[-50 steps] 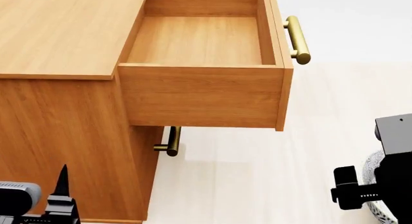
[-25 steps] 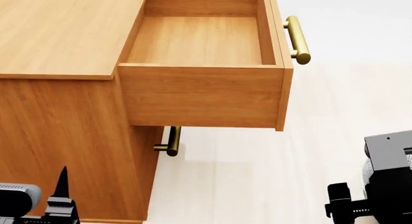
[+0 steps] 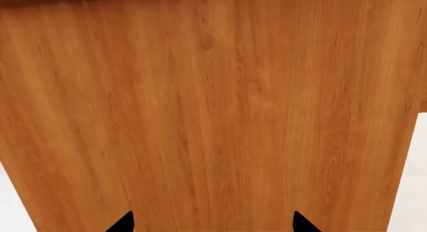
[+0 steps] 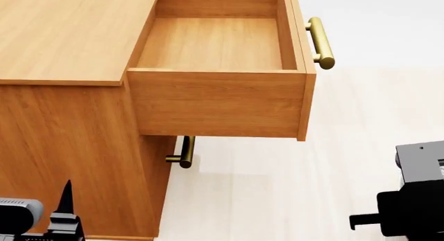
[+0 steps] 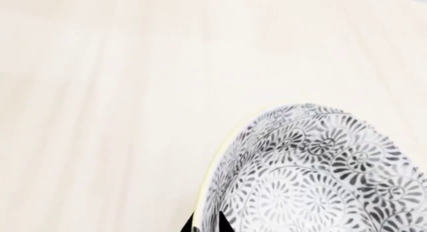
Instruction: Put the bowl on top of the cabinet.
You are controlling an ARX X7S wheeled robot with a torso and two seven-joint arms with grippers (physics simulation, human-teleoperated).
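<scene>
We've got the bowl (image 5: 313,177) pinched by its rim in our right end effector (image 5: 208,224), above the pale floor (image 5: 100,117). Our left end effector (image 3: 210,223) is spread, facing the cabinet (image 3: 213,107) side panel right ahead.

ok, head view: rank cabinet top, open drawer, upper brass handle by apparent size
1. open drawer
2. cabinet top, cropped by the frame, so its rank against the drawer is unsure
3. upper brass handle, clearly smallest
</scene>
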